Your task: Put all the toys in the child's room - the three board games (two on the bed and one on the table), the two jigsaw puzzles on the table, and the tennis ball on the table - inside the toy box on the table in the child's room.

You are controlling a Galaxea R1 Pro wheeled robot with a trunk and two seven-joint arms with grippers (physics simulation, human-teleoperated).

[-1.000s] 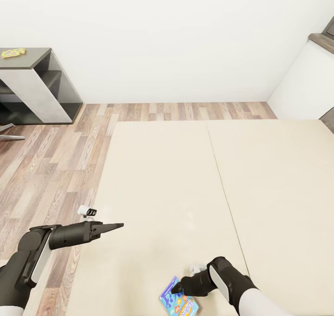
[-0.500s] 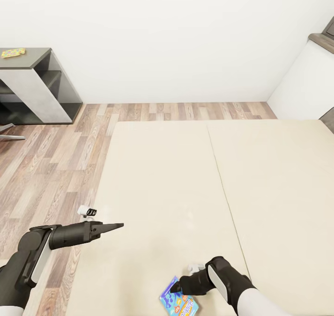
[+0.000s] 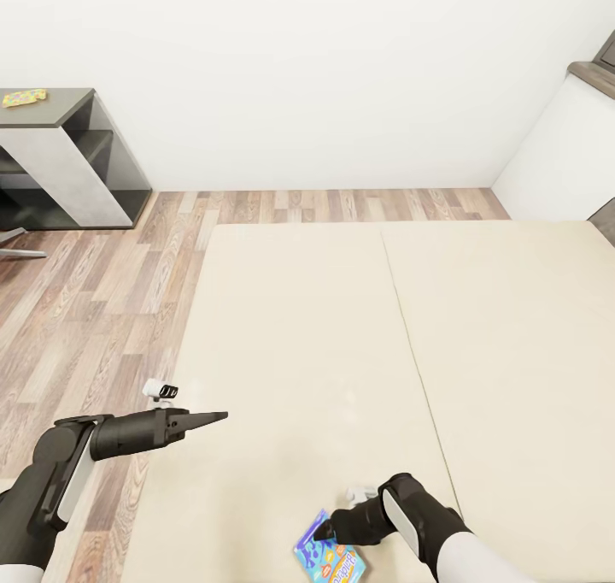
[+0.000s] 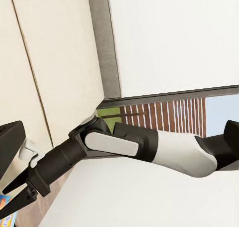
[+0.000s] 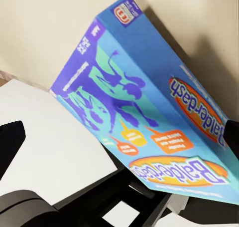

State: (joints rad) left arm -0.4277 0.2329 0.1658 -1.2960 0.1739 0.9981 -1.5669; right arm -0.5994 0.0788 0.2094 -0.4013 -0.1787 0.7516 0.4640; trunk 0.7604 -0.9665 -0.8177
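Note:
A blue board game (image 3: 328, 558) with cartoon figures lies on the beige bed (image 3: 342, 326) near its front edge. In the right wrist view the board game (image 5: 149, 112) looms large and tilted. My right gripper (image 3: 321, 532) is at its near edge, open, with one fingertip (image 5: 10, 139) on each side of the view; I cannot tell if they touch the box. My left gripper (image 3: 218, 415) hovers over the bed's left edge, open and holding nothing. A yellow jigsaw puzzle (image 3: 23, 97) lies on the dark-grey table (image 3: 77, 103) at the far left.
Wood-plank floor (image 3: 102, 292) runs between the bed and the table. A white wall (image 3: 307, 70) closes the back. A white cabinet (image 3: 559, 164) stands at the far right. A chair leg (image 3: 17, 245) shows at the left edge. The left wrist view looks across at my right arm (image 4: 129, 142).
My right gripper has barely moved. Nothing else has moved.

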